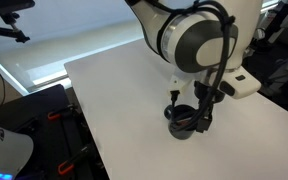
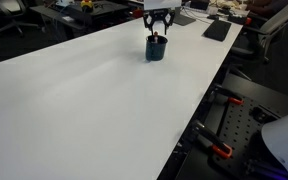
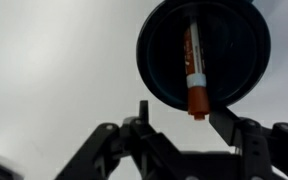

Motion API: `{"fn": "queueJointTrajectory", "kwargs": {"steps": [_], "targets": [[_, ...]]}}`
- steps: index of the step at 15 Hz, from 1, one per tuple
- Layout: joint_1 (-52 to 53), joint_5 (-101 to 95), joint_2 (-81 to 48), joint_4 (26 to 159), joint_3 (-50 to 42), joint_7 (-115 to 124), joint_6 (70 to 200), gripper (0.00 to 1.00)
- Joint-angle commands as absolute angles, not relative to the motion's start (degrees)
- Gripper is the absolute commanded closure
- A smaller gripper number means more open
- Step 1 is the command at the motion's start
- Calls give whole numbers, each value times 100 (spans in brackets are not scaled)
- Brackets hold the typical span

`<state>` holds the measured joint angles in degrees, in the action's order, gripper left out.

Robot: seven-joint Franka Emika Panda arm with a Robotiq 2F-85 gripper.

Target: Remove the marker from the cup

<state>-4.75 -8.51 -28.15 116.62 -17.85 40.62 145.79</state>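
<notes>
The wrist view looks straight down into the dark round cup (image 3: 203,52). The marker (image 3: 194,70) leans inside it, and its red-orange tip juts over the near rim. My gripper (image 3: 184,122) hangs just above, jaws apart. One finger stands on each side of the tip, with a gap on both sides, and neither finger touches it. In both exterior views the cup (image 1: 181,122) (image 2: 156,49) stands upright on the white table, with the gripper (image 1: 198,108) (image 2: 159,30) above and just beside its rim. The cup's handle shows at its left side in the first exterior view.
The white table (image 2: 94,100) runs wide around the cup. The white piece above it is part of my arm. A dark keyboard (image 2: 217,30) lies near the far edge. Black stands with orange clamps (image 1: 56,115) (image 2: 220,152) line the table's sides.
</notes>
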Motion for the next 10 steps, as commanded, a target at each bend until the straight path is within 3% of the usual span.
{"fn": "queueJointTrajectory", "kwargs": {"steps": [1, 2, 3, 7, 10], "targets": [[-392, -798, -2856, 11591, -1880, 4131, 14517, 14], [-396, -791, -2804, 11640, -1872, 4108, 14519, 3], [-401, -785, -2770, 11673, -1863, 4081, 14518, 0], [-385, -789, -2720, 11722, -1850, 4055, 14512, 0], [-365, -801, -2707, 11750, -1853, 4062, 14499, 8]]}}
